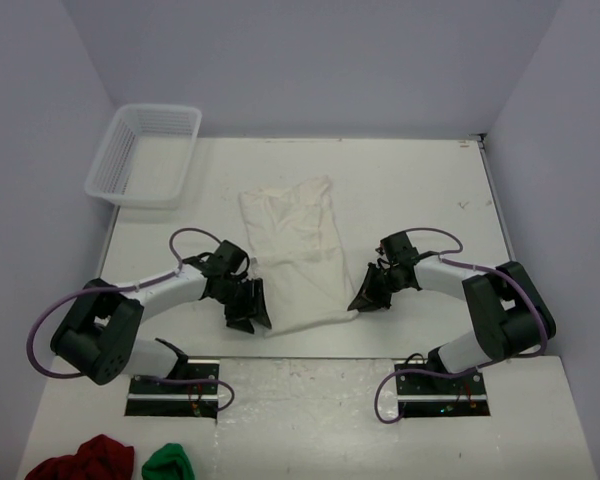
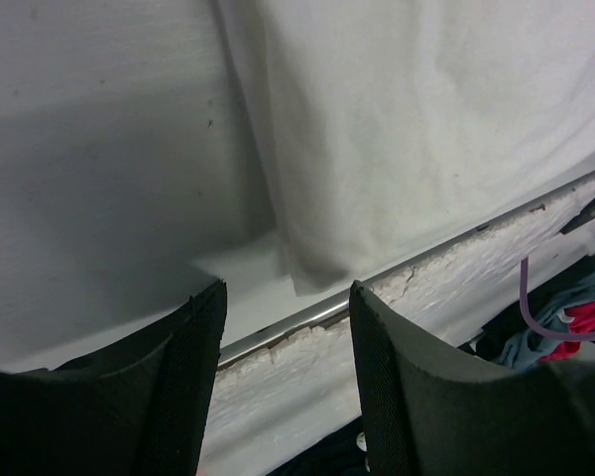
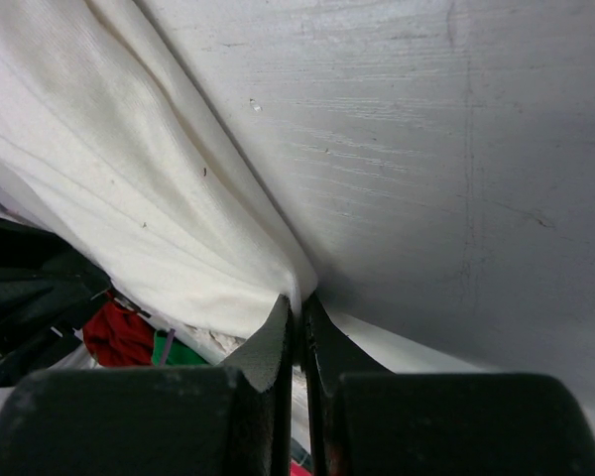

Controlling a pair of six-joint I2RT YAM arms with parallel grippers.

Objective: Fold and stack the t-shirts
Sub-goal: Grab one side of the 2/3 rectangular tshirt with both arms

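One off-white t-shirt (image 1: 295,250) lies on the table, folded into a long strip that runs from the middle down to the near edge. My left gripper (image 1: 248,306) is open and empty at the shirt's near left corner, its black fingers (image 2: 178,377) over the table top by the cloth (image 2: 426,129). My right gripper (image 1: 364,300) is shut on the shirt's near right corner, and the cloth (image 3: 149,188) is pinched between its fingertips (image 3: 278,337).
A white mesh basket (image 1: 145,155) stands at the far left. A dark red cloth bundle (image 1: 85,460) and a small green one (image 1: 170,464) lie on the near shelf at the lower left. The table's near edge (image 2: 317,317) runs a little nearer than the left fingers.
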